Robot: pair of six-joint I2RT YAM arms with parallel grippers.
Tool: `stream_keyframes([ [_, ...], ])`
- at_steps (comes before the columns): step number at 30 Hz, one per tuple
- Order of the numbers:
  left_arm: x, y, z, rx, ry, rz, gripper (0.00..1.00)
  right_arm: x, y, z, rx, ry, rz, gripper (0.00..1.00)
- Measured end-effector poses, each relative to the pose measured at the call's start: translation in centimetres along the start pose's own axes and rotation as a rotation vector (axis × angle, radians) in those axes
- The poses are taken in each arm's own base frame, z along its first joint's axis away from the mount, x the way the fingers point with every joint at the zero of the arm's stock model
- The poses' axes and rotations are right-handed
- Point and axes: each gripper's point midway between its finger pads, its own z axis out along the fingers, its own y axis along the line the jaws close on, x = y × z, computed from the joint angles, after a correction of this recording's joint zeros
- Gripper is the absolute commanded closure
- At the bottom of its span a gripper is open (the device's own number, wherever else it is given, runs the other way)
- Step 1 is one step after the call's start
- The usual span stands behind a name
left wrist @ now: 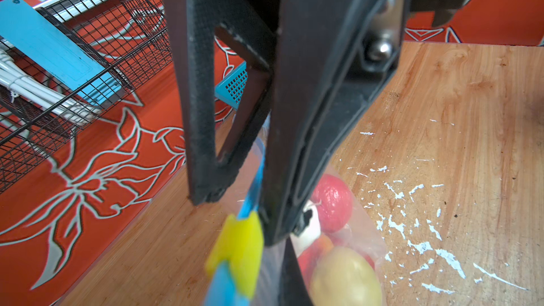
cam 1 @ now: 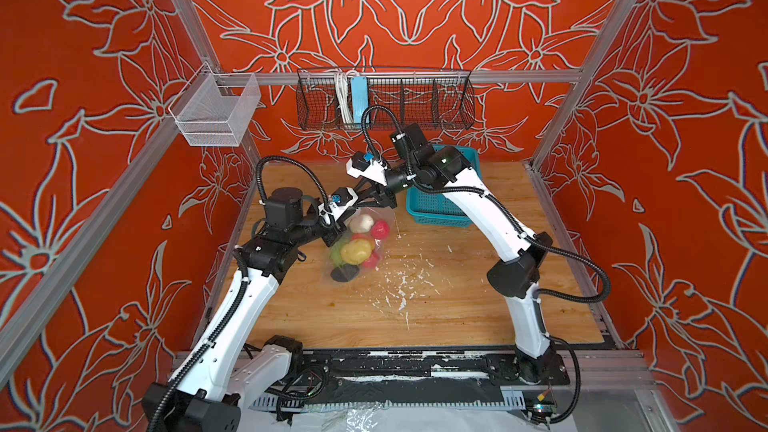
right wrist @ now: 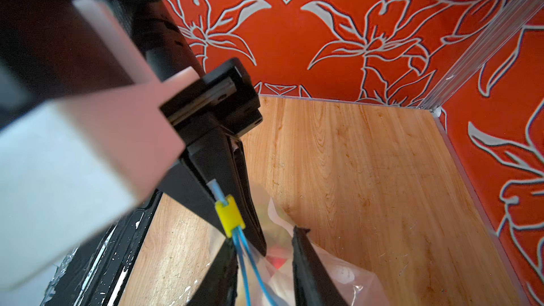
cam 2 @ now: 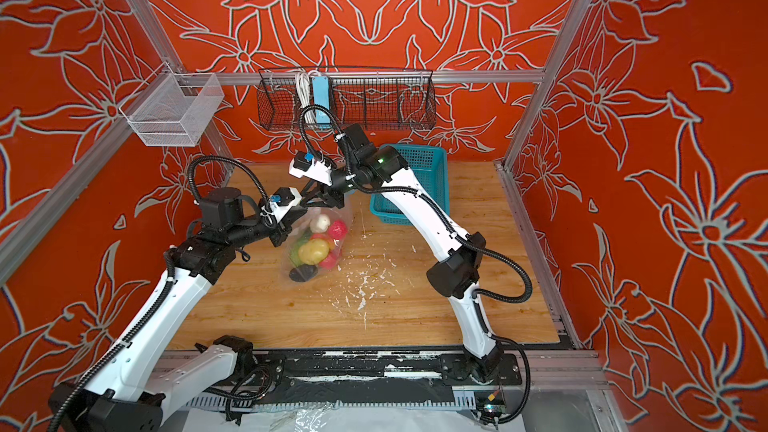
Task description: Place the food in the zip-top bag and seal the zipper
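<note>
At the bag (right wrist: 347, 275) mouth, left gripper (left wrist: 245, 211) is pinched on the zipper (right wrist: 240, 248); right gripper (right wrist: 265, 278) straddles it, jaws apart.

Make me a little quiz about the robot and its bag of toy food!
1. True or false: the food lies in the basket.
2. The slider on the zipper is: A red, B yellow, C black?
3. Which gripper is shut on the zipper?
Key: 1 false, it is in the bag; 2 B; 3 the left gripper.
</note>
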Motion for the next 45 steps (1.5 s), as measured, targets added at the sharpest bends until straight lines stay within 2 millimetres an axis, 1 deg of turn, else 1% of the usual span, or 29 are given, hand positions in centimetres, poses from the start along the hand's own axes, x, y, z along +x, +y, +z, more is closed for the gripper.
stream_keyframes([
  [2, 0.0, 0.0, 0.0, 0.001, -0.001, 0.000, 1.00, -0.2, 0.0, 0.0, -0.001, -0.007, 0.002, 0.66],
  [4, 0.0, 0.0, 0.0, 0.002, -0.002, 0.000, 1.00, -0.3, 0.0, 0.0, -0.006, -0.012, 0.004, 0.61],
  [7, -0.1, -0.1, 0.0, 0.002, -0.003, 0.001, 1.00, -0.4, 0.2, 0.0, -0.017, -0.021, 0.005, 0.59],
  [16, -0.1, -0.1, 0.0, 0.003, -0.002, 0.001, 1.00, -0.7, 0.9, 0.1, -0.045, -0.034, -0.006, 0.60],
  [24, -0.1, -0.2, 0.0, 0.005, -0.003, 0.002, 1.00, -0.9, 1.4, 0.2, -0.068, -0.045, -0.022, 0.64],
  [26, -0.1, -0.2, 0.0, 0.005, -0.003, 0.002, 1.00, -1.0, 1.7, 0.2, -0.082, -0.052, -0.025, 0.67],
  [33, -0.1, -0.2, 0.0, 0.005, -0.003, 0.002, 1.00, -1.3, 2.1, 0.2, -0.105, -0.066, -0.034, 0.83],
  [35, -0.1, -0.2, 0.0, 0.005, -0.003, 0.002, 1.00, -1.3, 2.2, 0.2, -0.106, -0.068, -0.036, 0.91],
  [38, -0.1, -0.2, 0.0, 0.005, -0.003, 0.002, 1.00, -1.3, 2.2, 0.3, -0.109, -0.068, -0.035, 0.96],
  [39, -0.1, -0.2, 0.0, 0.005, -0.003, 0.002, 0.97, -1.3, 2.2, 0.3, -0.109, -0.068, -0.034, 0.98],
  [40, -0.1, -0.2, 0.0, 0.005, -0.003, 0.002, 0.91, -1.3, 2.2, 0.3, -0.110, -0.068, -0.034, 0.99],
  [42, -0.2, -0.2, 0.0, 0.005, -0.005, 0.007, 0.76, -1.2, 2.2, 0.3, -0.109, -0.067, -0.034, 1.00],
  [43, -0.3, -0.1, -0.1, 0.004, -0.010, 0.009, 0.71, -1.2, 2.2, 0.3, -0.109, -0.065, -0.032, 1.00],
  [45, -0.7, -0.1, -0.3, -0.003, -0.024, 0.023, 0.59, -0.9, 2.2, 0.4, -0.110, -0.059, -0.026, 1.00],
])
